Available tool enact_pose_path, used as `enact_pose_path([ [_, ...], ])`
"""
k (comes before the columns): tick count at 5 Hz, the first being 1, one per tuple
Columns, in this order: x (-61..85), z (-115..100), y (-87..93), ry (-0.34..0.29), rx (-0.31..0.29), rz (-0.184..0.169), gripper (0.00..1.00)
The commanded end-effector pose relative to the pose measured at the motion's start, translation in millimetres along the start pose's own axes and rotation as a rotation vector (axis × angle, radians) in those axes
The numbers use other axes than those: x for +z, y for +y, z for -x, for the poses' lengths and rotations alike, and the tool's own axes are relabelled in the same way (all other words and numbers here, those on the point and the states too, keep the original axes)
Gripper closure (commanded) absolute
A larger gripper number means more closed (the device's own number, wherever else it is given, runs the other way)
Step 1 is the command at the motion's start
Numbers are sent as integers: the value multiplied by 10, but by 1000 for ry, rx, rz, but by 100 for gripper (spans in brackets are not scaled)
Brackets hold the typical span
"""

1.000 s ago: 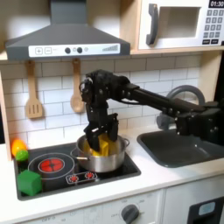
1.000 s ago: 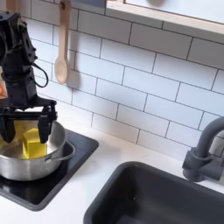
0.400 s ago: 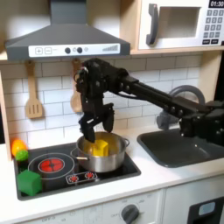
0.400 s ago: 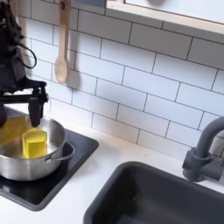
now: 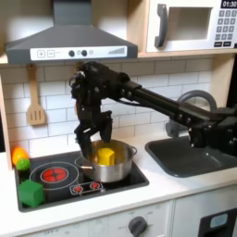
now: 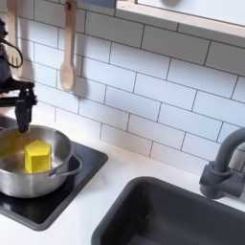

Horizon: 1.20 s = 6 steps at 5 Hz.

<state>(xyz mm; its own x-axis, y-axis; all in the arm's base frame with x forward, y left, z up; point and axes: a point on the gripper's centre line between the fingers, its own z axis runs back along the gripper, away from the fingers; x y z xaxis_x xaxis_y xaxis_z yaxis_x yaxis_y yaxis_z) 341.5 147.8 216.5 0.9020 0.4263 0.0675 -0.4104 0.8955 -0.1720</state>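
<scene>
A silver pot (image 5: 118,170) stands on the toy stove's right burner, and a yellow block (image 5: 106,155) lies inside it. My black gripper (image 5: 89,145) hangs open just above the pot's left rim in the first exterior view, holding nothing. The arm reaches in from the first exterior view's right. In the second exterior view the pot (image 6: 48,180) and the yellow block (image 6: 36,156) sit at the lower left, and one of my fingers (image 6: 23,107) shows at the left edge, above the pot and clear of the block.
A green block (image 5: 31,193) lies at the stove's front left, with a yellow-orange toy (image 5: 18,157) behind it. A wooden spatula (image 5: 35,98) and spoon (image 6: 66,55) hang on the tiled wall. A dark sink (image 5: 192,155) with a faucet (image 6: 222,165) lies to the right.
My gripper has risen out of the pot and shifted toward the first exterior view's left. The yellow block, earlier between the fingers, now lies free in the pot.
</scene>
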Motion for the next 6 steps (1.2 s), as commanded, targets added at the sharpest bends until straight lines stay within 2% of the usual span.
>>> enact_pose_path([
  [1,42,-80,224,-23,39,-44,0],
  [4,-125,-320,429,0,84,-90,0],
  [6,-182,-493,644,17,133,-99,0],
])
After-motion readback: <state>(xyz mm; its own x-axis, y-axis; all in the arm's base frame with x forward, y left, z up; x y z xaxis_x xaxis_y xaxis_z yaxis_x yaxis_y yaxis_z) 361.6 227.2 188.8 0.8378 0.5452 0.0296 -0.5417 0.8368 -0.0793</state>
